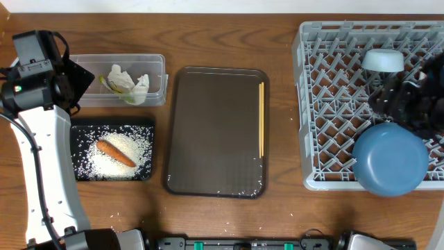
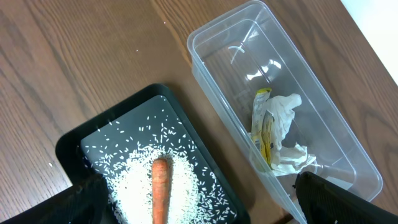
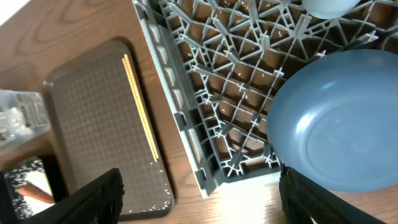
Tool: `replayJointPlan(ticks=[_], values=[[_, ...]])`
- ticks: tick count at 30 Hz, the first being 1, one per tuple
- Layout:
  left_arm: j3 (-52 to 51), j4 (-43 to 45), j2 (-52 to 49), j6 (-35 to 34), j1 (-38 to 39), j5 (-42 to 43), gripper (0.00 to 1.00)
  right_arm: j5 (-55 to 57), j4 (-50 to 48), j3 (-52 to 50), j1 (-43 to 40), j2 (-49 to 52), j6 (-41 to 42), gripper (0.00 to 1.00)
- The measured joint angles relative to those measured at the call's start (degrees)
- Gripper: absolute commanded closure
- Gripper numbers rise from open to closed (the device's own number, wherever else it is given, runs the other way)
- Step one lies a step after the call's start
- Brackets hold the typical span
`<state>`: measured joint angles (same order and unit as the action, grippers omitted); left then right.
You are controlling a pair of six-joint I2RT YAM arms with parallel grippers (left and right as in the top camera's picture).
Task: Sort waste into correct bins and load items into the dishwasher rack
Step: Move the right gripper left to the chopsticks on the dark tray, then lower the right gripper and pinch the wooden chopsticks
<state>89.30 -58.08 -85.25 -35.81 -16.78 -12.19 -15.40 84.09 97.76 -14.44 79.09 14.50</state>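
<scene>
Chopsticks lie at the right edge of the brown tray, well to the left of the right gripper.
That gripper hangs over the near side of the rack by the blue plate, fingers spread wide, empty. Carrot and rice sit in the black tray, tissue and wrapper in the clear tub. The left gripper hovers above them, fingers apart.

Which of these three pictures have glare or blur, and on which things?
Left wrist: white glare spots on the floor of the clear tub, the rest sharp. Right wrist: the same tub at the left edge is blurred, and the top-left corner is washed out. Overhead: evenly lit and sharp except for the blurred right gripper, with a faint sheen on the brown serving tray.
</scene>
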Motion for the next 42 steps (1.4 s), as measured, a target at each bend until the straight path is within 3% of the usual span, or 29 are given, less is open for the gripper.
replayJointPlan(ticks=[7, 16, 21, 31, 42], values=[[0.00, 0.00, 0.00, 0.02, 0.00, 0.00, 0.02, 2.05, -0.85, 0.00, 7.21, 0.00, 1.66, 0.23], [0.00, 0.00, 0.00, 0.00, 0.00, 0.00, 0.02, 4.50, -13.60, -3.61, 29.40, 1.42, 4.57, 0.21], [0.00, 0.00, 0.00, 0.00, 0.00, 0.00, 0.02, 7.87, -20.65, -5.73, 38.84, 9.35, 8.04, 0.20], [0.00, 0.00, 0.00, 0.00, 0.00, 0.00, 0.02, 10.08, -31.56, -6.80, 44.85, 32.41, 10.99, 0.22], [0.00, 0.00, 0.00, 0.00, 0.00, 0.00, 0.02, 13.20, -35.98, -6.86, 45.44, 39.67, 17.51, 0.23]])
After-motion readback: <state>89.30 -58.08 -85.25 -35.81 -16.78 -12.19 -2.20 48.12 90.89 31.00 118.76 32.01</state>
